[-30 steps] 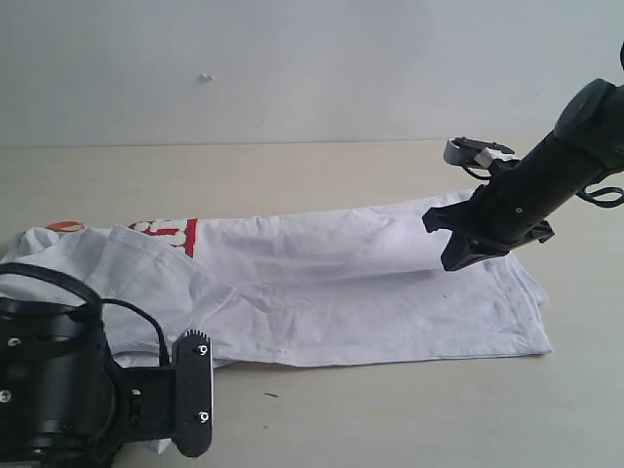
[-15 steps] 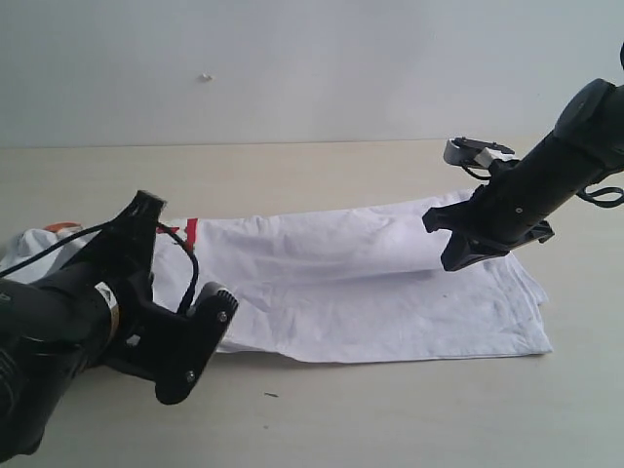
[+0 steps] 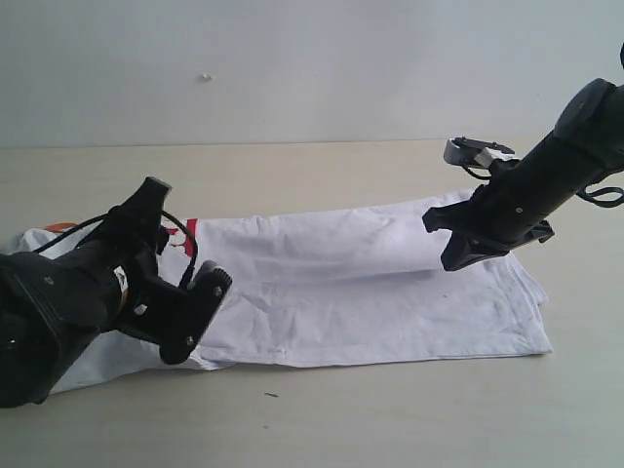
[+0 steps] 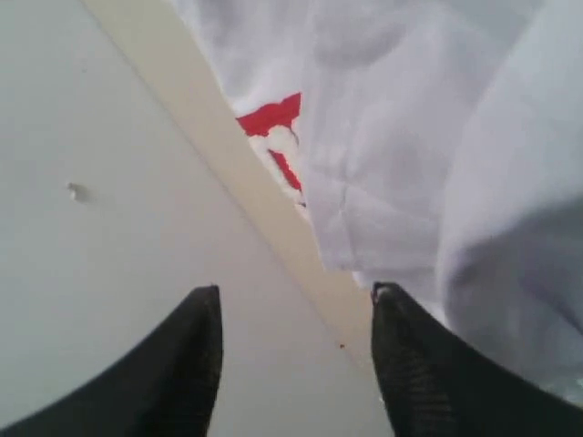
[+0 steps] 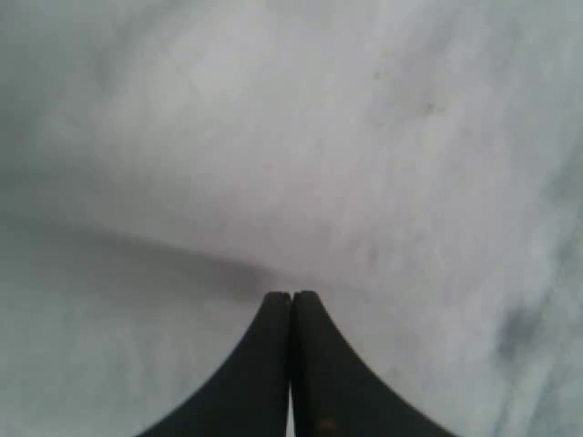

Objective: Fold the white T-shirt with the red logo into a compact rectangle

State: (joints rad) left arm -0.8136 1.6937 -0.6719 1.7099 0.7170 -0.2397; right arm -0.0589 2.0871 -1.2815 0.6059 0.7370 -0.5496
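The T-shirt (image 3: 341, 292) lies lengthwise across the table (image 3: 390, 419), stretching from the left edge of the exterior view to well right of centre. Its far long side is folded over onto the middle. The logo (image 3: 189, 234) sits at the shirt's far edge, near the left end. The left gripper (image 4: 293, 300) hangs over that left end, close by the logo, and its arm covers the near left corner of the cloth. The right gripper (image 5: 291, 300) hovers above the folded layer at the shirt's right end. A wall (image 3: 292, 68) stands behind the table.
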